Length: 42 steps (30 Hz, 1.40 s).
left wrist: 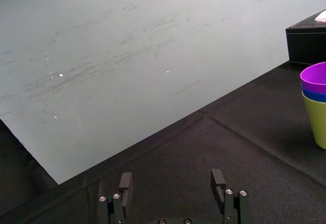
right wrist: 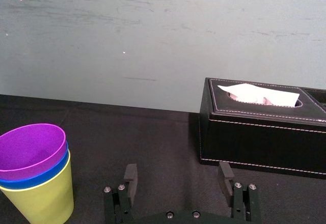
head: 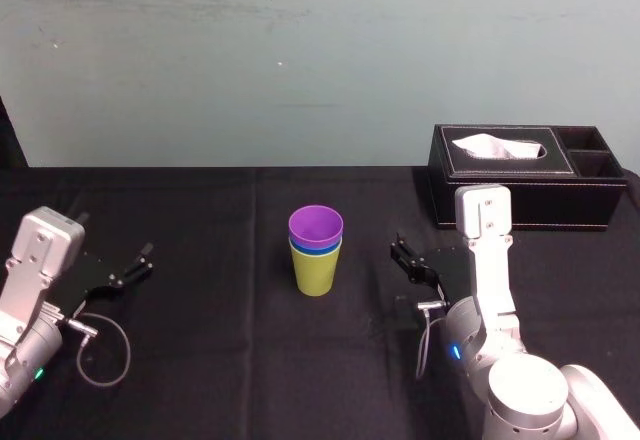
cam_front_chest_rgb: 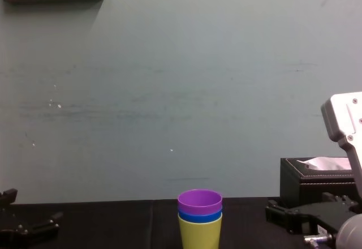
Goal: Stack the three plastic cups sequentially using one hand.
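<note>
Three plastic cups [head: 316, 250] are seen nested at table [head: 250, 380] centre: purple in blue in yellow-green. Right gripper [right wrist: 178, 175] is held near, jaws open, empty. Left gripper [left wrist: 172, 179] is parked, jaws open. Cups are judged light, thin and slippery; a rim pinch is advised.

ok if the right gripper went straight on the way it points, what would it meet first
Looks free, though depth is unclear: the right gripper, jaws open, points between the nested purple, blue and yellow-green plastic cups and the black tissue box, towards the pale wall.
</note>
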{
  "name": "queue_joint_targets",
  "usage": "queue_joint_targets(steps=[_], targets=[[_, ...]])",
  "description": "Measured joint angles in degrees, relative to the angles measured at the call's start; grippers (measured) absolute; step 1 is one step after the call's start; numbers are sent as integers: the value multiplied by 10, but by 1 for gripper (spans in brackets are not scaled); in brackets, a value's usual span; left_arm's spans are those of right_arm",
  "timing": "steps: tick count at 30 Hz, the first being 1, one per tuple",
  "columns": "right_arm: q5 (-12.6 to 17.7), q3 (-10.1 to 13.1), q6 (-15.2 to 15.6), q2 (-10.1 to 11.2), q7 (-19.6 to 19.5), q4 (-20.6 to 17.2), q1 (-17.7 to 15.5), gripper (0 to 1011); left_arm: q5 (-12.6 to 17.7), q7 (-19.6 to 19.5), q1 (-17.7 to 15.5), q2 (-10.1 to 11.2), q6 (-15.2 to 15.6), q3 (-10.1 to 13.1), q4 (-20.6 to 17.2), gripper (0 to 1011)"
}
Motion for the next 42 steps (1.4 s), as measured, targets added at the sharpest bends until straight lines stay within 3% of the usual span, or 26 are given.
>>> queue_joint_targets(steps=[42], targets=[[0,0,0,0,0,0,0,1004,0,0,0,0,0,0,0,1000]])
